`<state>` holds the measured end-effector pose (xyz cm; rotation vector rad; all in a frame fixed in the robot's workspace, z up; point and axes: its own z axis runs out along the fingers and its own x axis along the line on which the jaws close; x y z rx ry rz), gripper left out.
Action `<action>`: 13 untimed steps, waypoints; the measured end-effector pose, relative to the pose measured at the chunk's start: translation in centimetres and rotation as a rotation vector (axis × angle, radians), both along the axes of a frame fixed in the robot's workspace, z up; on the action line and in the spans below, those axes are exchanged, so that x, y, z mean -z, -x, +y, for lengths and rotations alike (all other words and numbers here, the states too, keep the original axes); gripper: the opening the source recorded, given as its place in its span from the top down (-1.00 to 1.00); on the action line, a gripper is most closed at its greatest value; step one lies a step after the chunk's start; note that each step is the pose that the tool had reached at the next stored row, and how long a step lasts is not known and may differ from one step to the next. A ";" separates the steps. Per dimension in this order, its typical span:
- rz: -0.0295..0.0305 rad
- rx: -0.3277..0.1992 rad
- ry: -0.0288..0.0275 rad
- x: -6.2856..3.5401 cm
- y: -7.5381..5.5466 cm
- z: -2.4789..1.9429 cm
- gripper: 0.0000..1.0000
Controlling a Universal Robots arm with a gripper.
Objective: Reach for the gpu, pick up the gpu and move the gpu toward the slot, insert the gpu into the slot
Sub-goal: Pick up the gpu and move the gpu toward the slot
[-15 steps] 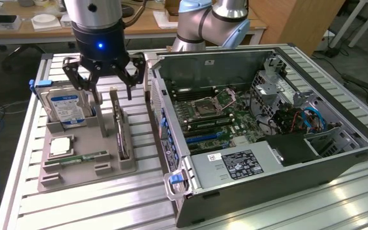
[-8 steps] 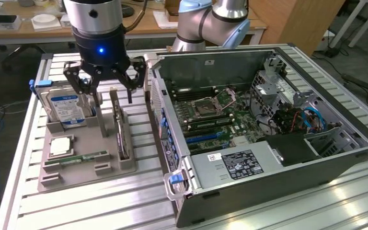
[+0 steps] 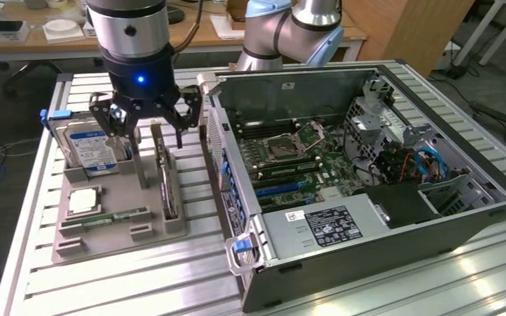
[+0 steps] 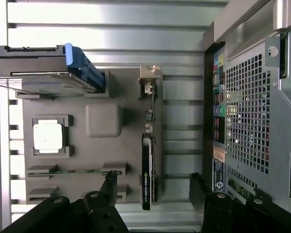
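Note:
The gpu [image 3: 167, 176] stands on edge in the grey holder tray [image 3: 116, 230], a thin dark card with a black shroud; from the wrist it appears edge-on as the gpu [image 4: 149, 160]. My gripper [image 3: 152, 135] hangs open just above its far end, one finger on each side, not touching. In the wrist view the fingers [image 4: 108, 187] straddle the card with wide gaps. The open computer case [image 3: 358, 164] lies to the exterior view's right, its motherboard with blue slots [image 3: 279, 187] exposed.
A blue-labelled hard drive [image 3: 95, 148] stands upright in the tray beside the gripper. A square chip [image 3: 84, 199] and a green memory stick [image 3: 112, 216] lie nearer the tray's front. The case's rear wall [image 4: 247, 111] sits close to the card.

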<state>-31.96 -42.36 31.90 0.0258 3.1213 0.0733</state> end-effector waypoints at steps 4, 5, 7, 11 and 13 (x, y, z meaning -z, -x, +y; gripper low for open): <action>0.0000 0.000 -0.0001 0.43 0.0 -0.20 -0.41; 0.0000 0.000 0.0000 0.53 0.0 -0.25 -0.41; 0.0000 0.000 0.0000 0.74 0.0 -0.34 -0.41; 0.0000 0.000 0.0001 1.16 0.0 -0.56 -0.41; 0.0000 0.000 0.0000 1.35 0.0 -0.74 -0.41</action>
